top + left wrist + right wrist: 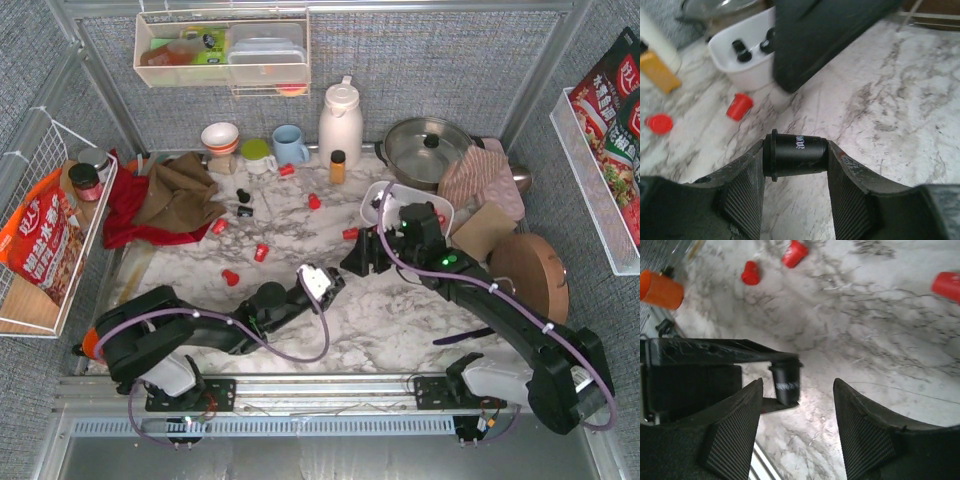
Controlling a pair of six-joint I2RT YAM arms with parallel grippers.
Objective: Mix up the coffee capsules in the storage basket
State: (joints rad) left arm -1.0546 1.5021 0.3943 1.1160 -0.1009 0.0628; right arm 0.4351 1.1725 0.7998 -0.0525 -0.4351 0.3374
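My left gripper is shut on a black coffee capsule, held sideways above the marble; in the top view this gripper is at the table's middle. My right gripper is open and empty, close to the held capsule. In the top view the right gripper is just in front of the white storage basket. The basket holds black capsules. Red capsules lie scattered on the table, one near the basket. The right arm hides part of the basket.
An amber bottle, white jug, blue mug, bowls and a lidded pot stand at the back. Red and brown cloths lie at the left. A round wooden lid and a board lie at the right. A wire rack hangs at the left, a white bin at the right.
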